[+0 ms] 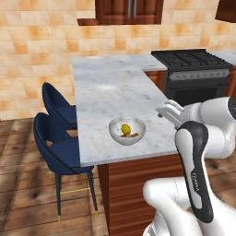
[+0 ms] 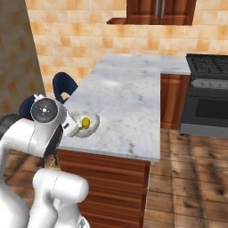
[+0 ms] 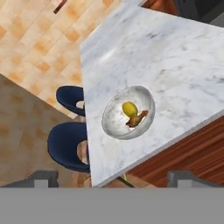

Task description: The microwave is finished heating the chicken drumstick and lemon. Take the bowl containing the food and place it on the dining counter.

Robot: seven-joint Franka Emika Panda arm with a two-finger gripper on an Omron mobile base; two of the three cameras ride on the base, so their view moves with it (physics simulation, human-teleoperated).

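Observation:
The whitish marbled bowl point(image 1: 116, 125) rests on the dining counter point(image 1: 110, 83) near its front edge, upright. Inside lie the yellow lemon point(image 1: 125, 129) and the brown chicken drumstick point(image 1: 134, 135), touching each other. My gripper point(image 1: 168, 112) hovers above and in front of the bowl, on my side, apart from it. The hand view looks down on the bowl point(image 3: 113, 122), lemon point(image 3: 129, 108) and drumstick point(image 3: 137, 119); the gripper point(image 3: 113, 178) is open, its fingertips point(image 3: 43, 177) wide apart with nothing between them. The microwave is out of view.
Two dark blue stools point(image 1: 57, 103) point(image 1: 55, 147) stand along the counter's left side. A black stove point(image 1: 193, 69) sits at the back right, beyond the counter's end. Wooden cabinets point(image 1: 129, 11) hang on the tiled wall. The counter's far half is bare marble point(image 2: 129, 84).

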